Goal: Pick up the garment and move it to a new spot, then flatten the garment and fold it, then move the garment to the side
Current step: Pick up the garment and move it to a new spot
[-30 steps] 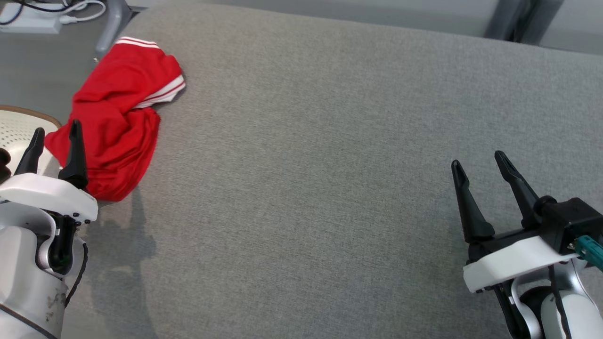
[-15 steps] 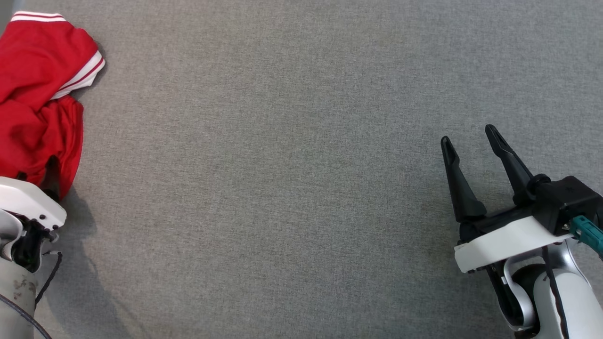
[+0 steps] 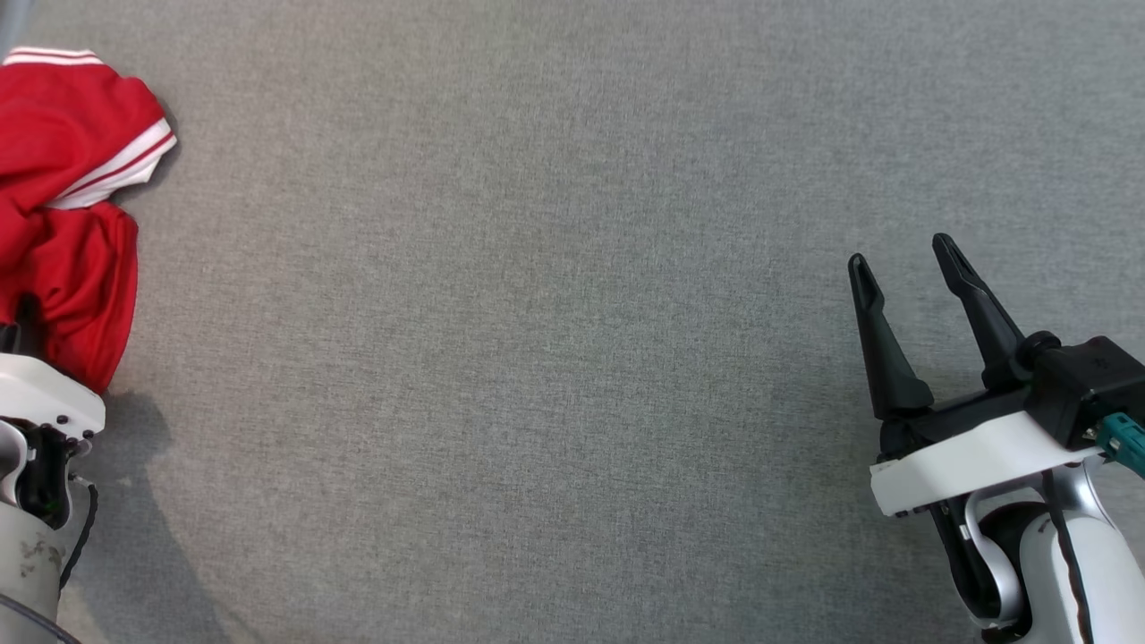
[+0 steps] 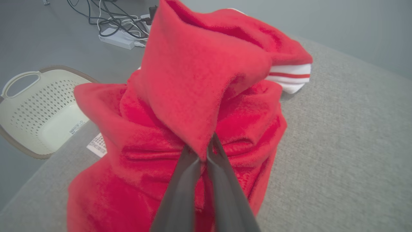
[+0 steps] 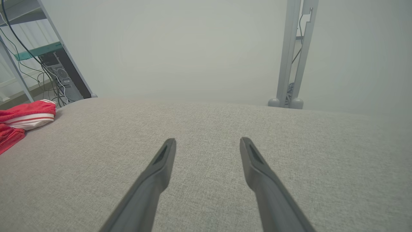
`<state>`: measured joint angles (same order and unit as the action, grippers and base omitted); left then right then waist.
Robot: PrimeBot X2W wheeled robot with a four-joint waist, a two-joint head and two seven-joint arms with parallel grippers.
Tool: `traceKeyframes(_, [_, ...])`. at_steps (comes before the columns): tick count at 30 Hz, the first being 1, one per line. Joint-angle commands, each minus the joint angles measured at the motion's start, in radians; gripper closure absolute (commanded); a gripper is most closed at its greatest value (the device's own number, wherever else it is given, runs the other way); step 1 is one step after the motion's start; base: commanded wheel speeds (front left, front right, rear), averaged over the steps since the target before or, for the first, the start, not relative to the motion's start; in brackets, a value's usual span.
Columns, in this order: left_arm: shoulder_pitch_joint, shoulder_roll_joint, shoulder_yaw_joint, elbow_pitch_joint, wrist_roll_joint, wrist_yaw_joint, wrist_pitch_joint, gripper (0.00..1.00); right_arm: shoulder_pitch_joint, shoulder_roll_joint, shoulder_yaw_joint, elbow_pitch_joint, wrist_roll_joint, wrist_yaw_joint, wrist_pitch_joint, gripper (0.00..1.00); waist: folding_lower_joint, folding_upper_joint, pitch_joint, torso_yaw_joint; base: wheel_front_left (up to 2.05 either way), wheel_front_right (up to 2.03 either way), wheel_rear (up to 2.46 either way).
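The garment (image 3: 72, 206) is a crumpled red piece with white-striped trim, lying at the left edge of the grey cushioned surface (image 3: 555, 340). My left gripper (image 4: 203, 154) is shut on a fold of the garment (image 4: 193, 80), and the pinched fabric stands up in a peak above the fingertips. In the head view its white wrist housing sits at the lower left, under the red cloth. My right gripper (image 3: 903, 259) stands open over bare grey fabric at the right, far from the garment (image 5: 22, 119), with nothing between its fingers (image 5: 161, 161).
A cream perforated basket (image 4: 38, 109) sits on the floor beside the surface's left edge. Cables and a white power strip (image 4: 117, 32) lie on the floor beyond it. A grey metal post (image 5: 291, 54) stands past the far edge.
The head camera has swung right, so the garment now sits at the view's left edge. My left gripper has gone from open to shut on the red fabric. The right gripper stays open.
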<state>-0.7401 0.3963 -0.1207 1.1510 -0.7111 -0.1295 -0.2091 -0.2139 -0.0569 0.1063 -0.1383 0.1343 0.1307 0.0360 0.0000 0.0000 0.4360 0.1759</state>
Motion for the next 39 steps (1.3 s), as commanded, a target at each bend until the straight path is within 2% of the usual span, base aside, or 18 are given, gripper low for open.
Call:
traceKeyframes(1, [0.010, 0.006, 0.000, -0.003, 0.007, -0.001, -0.014, 1.00, 0.010, 0.000, -0.003, 0.005, 0.006, 0.000, -0.007, 0.00, 0.0000, 0.0000, -0.016, -0.004, 0.00, 0.00, 0.00])
traceKeyframes(6, [0.056, 0.002, 0.020, -0.087, 0.033, 0.028, -0.055, 1.00, 0.034, 0.003, -0.017, 0.013, 0.017, 0.000, -0.025, 0.00, 0.0000, 0.0000, -0.070, -0.005, 0.00, 0.00, 0.00])
traceKeyframes(8, [0.089, 0.009, 0.046, -0.188, 0.063, 0.059, -0.056, 1.00, 0.045, 0.003, -0.021, 0.017, 0.022, 0.000, -0.029, 0.00, 0.0000, 0.0000, -0.089, -0.006, 0.00, 0.00, 0.00])
traceKeyframes(15, [0.308, -0.033, 0.108, -0.587, 0.176, 0.172, -0.056, 1.00, 0.075, 0.004, -0.028, 0.032, 0.054, 0.000, -0.050, 0.00, 0.0000, 0.0000, -0.151, -0.032, 0.00, 0.00, 0.00])
traceKeyframes(19, [0.434, -0.047, 0.103, -0.791, 0.206, 0.232, -0.047, 1.00, 0.089, 0.003, -0.035, 0.040, 0.075, 0.000, -0.060, 0.00, 0.0000, 0.0000, -0.183, -0.058, 0.00, 0.00, 0.00])
traceKeyframes(26, [0.597, -0.059, 0.064, -1.113, 0.238, 0.317, 0.055, 1.00, 0.113, 0.003, -0.040, 0.040, 0.098, 0.000, -0.074, 0.00, 0.0000, 0.0000, -0.208, -0.132, 0.00, 0.00, 0.00])
traceKeyframes(32, [0.654, -0.051, 0.008, -1.284, 0.270, 0.331, 0.129, 1.00, 0.116, 0.004, -0.032, 0.039, 0.118, 0.000, -0.086, 0.00, 0.0000, 0.0000, -0.203, -0.229, 0.00, 0.00, 0.00])
traceKeyframes(38, [0.623, -0.050, -0.075, -1.347, 0.293, 0.298, 0.185, 1.00, 0.121, 0.004, -0.020, 0.047, 0.141, 0.000, -0.104, 0.00, 0.0000, 0.0000, -0.181, -0.350, 0.00, 0.00, 0.00])
traceKeyframes(39, [0.623, -0.050, -0.075, -1.347, 0.293, 0.298, 0.185, 1.00, 0.121, 0.004, -0.020, 0.047, 0.141, 0.000, -0.104, 0.00, 0.0000, 0.0000, -0.181, -0.350, 0.00, 0.00, 0.00])
